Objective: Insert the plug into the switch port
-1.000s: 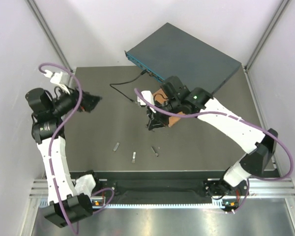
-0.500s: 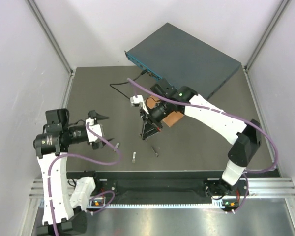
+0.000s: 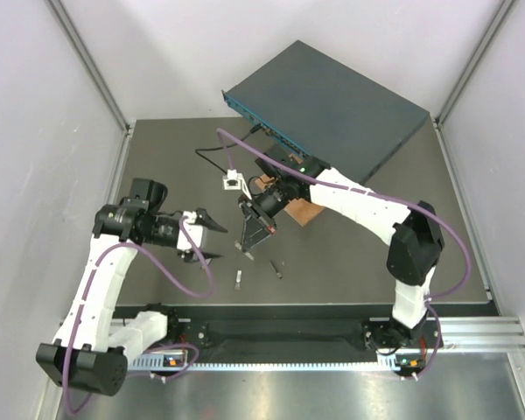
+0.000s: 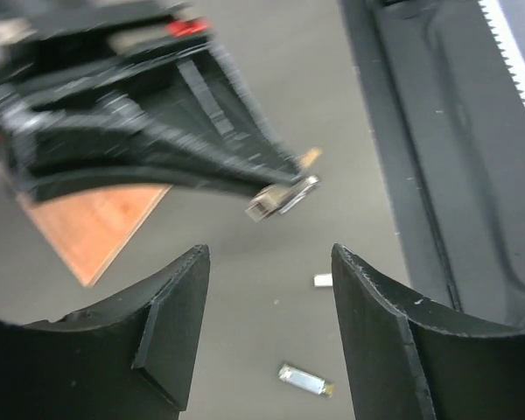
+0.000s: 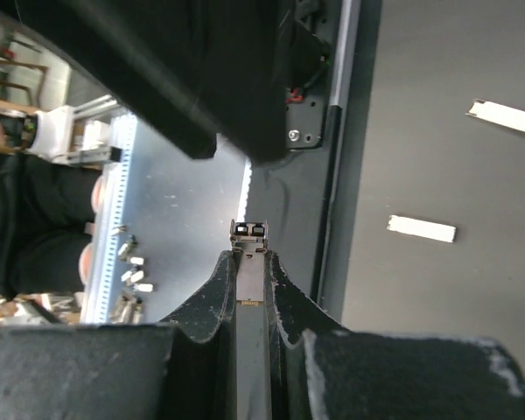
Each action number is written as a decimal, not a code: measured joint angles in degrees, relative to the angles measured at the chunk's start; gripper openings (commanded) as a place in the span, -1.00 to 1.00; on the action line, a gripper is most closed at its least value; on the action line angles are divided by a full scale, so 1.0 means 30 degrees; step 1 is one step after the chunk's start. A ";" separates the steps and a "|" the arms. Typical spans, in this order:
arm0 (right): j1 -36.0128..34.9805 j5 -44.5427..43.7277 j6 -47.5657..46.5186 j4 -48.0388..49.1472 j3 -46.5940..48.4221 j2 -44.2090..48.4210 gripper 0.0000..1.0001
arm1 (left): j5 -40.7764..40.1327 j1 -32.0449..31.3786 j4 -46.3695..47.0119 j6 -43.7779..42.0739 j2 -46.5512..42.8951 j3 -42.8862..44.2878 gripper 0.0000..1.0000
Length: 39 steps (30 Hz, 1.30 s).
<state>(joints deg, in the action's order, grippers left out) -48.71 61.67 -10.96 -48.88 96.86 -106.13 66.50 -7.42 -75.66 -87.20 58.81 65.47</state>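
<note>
Left gripper (image 4: pixel 269 255): swung in from the left — jaws apart, empty.
Right gripper (image 3: pixel 245 243): clamped on plug (image 5: pixel 249 249), carried away from switch (image 3: pixel 332 101).
Implication: handover likely — insertion pending.

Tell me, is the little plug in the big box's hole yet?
Out. The plug sits pinched in the right end effector over the table, apart from the switch.

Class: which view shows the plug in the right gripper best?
Right wrist: the plug sits centred and sharp, pinched by the right gripper. Left wrist shows it small and blurred; the top view shows it too small to make out.
</note>
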 measured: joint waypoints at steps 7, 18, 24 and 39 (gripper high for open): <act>0.0000 0.1035 0.1231 0.0838 0.0087 -0.0590 -1.00 | -0.0801 -0.2484 0.0350 0.0240 -0.0940 -0.1078 0.22; -0.0109 0.1450 0.1974 0.1078 0.0146 -0.1078 -1.00 | -0.1829 -0.3541 0.2455 0.0962 -0.0940 -0.1821 0.18; -0.0233 0.1464 0.2040 0.0976 0.0146 -0.1188 -1.00 | -0.1989 -0.3869 0.3810 0.2222 -0.1151 -0.2448 -0.07; -0.0313 0.0845 0.2317 0.0845 0.1290 -0.1260 0.30 | -0.3031 -0.4342 0.7796 0.8313 -0.2878 -0.4539 -1.00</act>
<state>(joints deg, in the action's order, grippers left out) -49.65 64.20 -4.01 -46.35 100.73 -109.91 57.41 -20.45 -52.27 -62.26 50.17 51.86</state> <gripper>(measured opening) 0.577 0.206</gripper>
